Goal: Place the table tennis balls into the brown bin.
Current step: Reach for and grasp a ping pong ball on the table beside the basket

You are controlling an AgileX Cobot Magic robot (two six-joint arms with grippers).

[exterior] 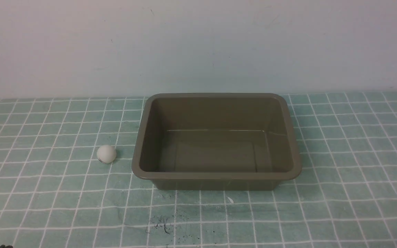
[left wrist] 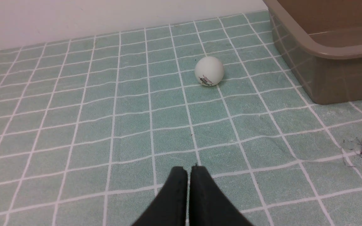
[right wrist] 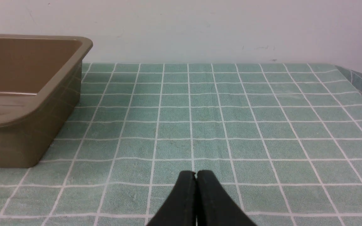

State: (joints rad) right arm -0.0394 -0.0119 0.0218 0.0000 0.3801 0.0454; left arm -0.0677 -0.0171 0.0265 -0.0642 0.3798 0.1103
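Note:
A white table tennis ball (exterior: 106,153) rests on the checked cloth just left of the brown bin (exterior: 216,176), apart from its wall. The left wrist view shows the ball (left wrist: 209,71) with its dark logo facing the camera, and a corner of the bin (left wrist: 325,51) beside it. My left gripper (left wrist: 188,169) is shut, with nothing between its black fingers, well short of the ball. My right gripper (right wrist: 196,173) is also shut and holds nothing, to the right of the bin (right wrist: 33,103). The bin holds nothing. Neither gripper shows in the front view.
A green cloth with white grid lines (exterior: 357,165) covers the table up to a pale wall (exterior: 198,44). The cloth's right edge (right wrist: 357,78) shows in the right wrist view. Dark scribble marks (exterior: 159,224) sit near the front.

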